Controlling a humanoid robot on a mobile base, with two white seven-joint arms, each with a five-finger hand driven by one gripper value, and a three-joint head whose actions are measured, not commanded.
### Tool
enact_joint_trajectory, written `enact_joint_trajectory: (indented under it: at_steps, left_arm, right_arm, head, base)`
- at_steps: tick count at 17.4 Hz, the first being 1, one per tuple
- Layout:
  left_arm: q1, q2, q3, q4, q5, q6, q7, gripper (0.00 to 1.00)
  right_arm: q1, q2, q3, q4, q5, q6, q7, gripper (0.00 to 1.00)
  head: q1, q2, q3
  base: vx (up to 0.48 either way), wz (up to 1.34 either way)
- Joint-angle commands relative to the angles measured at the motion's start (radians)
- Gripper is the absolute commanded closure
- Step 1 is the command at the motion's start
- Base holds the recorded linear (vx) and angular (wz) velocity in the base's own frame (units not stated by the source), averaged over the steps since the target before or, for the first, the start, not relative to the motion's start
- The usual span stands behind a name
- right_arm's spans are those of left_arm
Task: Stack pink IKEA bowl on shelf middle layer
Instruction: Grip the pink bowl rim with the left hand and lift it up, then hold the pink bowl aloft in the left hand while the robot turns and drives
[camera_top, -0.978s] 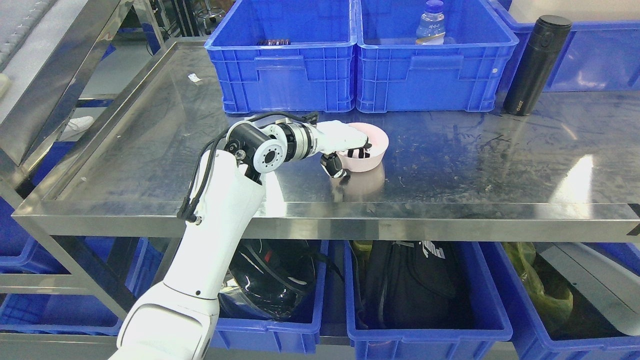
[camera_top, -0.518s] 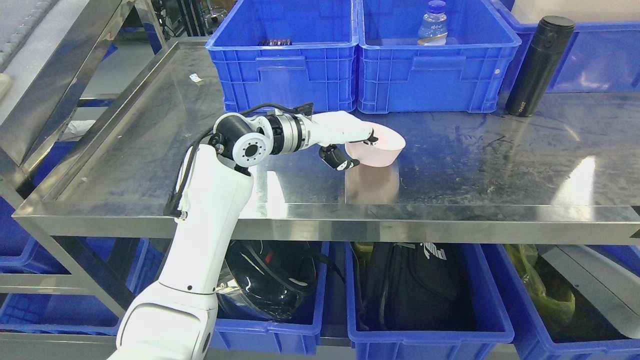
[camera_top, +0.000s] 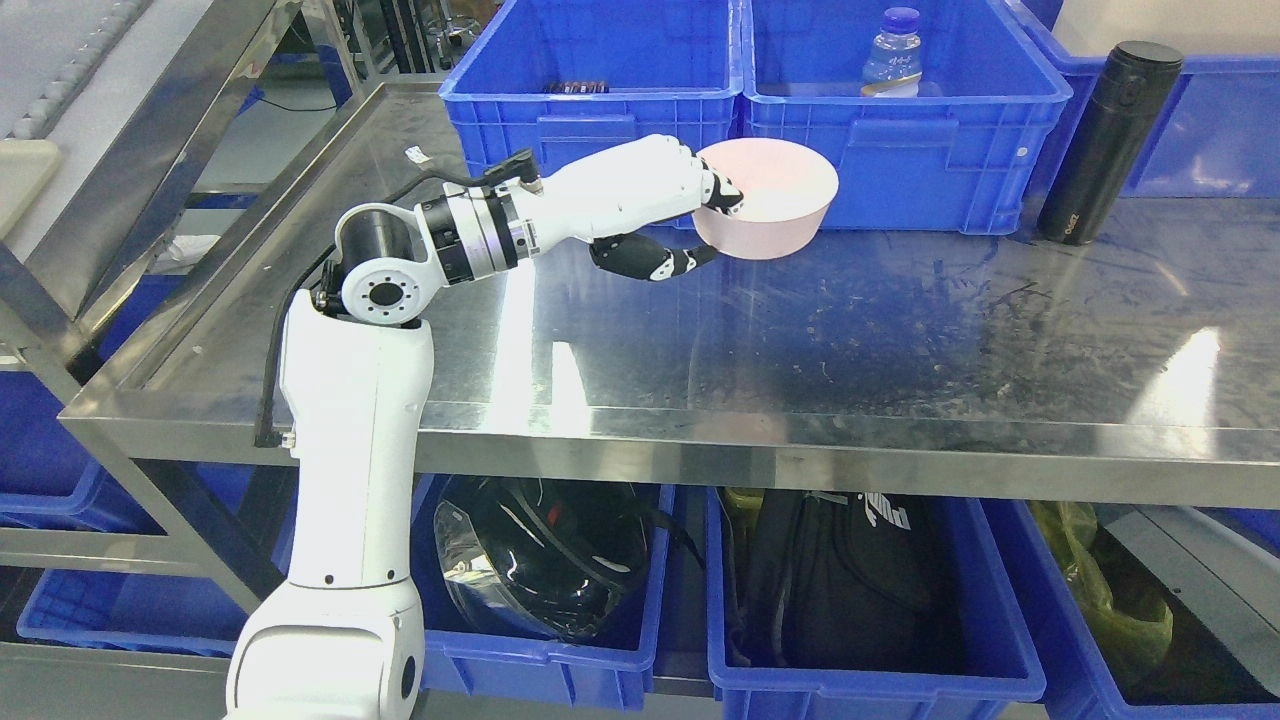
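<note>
A pink bowl (camera_top: 768, 207) hangs in the air above the steel shelf surface (camera_top: 760, 340), in front of the blue crates. My left hand (camera_top: 700, 225) is shut on the bowl's left rim: the fingers (camera_top: 722, 192) reach over the edge and the black thumb (camera_top: 645, 258) presses from below. The white left arm rises from the lower left and bends at the elbow over the shelf's left part. No right arm shows in the picture.
Two blue crates (camera_top: 600, 110) (camera_top: 900, 130) stand at the back of the shelf; the right one holds a water bottle (camera_top: 893, 65). A black flask (camera_top: 1108, 142) stands at the right. Below the shelf, blue bins hold a black helmet (camera_top: 545, 555) and a black bag (camera_top: 840, 570).
My left hand has lifted the pink bowl off the shelf surface, up and slightly right. The whole picture has also shifted a little, so the camera moved.
</note>
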Motion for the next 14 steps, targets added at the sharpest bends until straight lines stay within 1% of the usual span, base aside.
enact_joint_trajectory:
  at_steps: [1,5,7,11,14]
  left_arm:
    - [0.162,0.016,0.15,-0.081,0.127,-0.007,0.004,0.99]
    - [0.245,0.016,0.077,-0.081,0.134,-0.007,0.01,0.99]
    - [0.243,0.016,0.069,-0.087,0.134,-0.007,0.012,0.99]
    - [0.251,0.016,0.057,-0.09,0.134,-0.007,0.014,0.99]
    - [0.271,0.016,0.057,-0.092,0.135,-0.007,0.015,0.98]
  right_arm:
    - [0.003,-0.017,0.0,-0.017,0.0,0.003,0.0,0.0]
    - [0.003,-0.017,0.0,-0.017,0.0,0.003,0.0,0.0]
    - [0.003,-0.017,0.0,-0.017,0.0,0.003,0.0,0.0]
    - [0.003,-0.017,0.0,-0.017,0.0,0.003,0.0,0.0]
    - [0.003,-0.017,0.0,-0.017,0.0,0.003,0.0,0.0]
  head:
    - [0.0,0.0,0.0]
    - [0.0,0.0,0.0]
    - [0.0,0.0,0.0]
    - [0.0,0.0,0.0]
    - [0.0,0.001,0.0]
  base:
    - [-0.032,0.12]
    - [-0.064,0.22]
    - [-0.097,0.46]
    - [-0.151,0.94]
    - [-0.143,1.43]
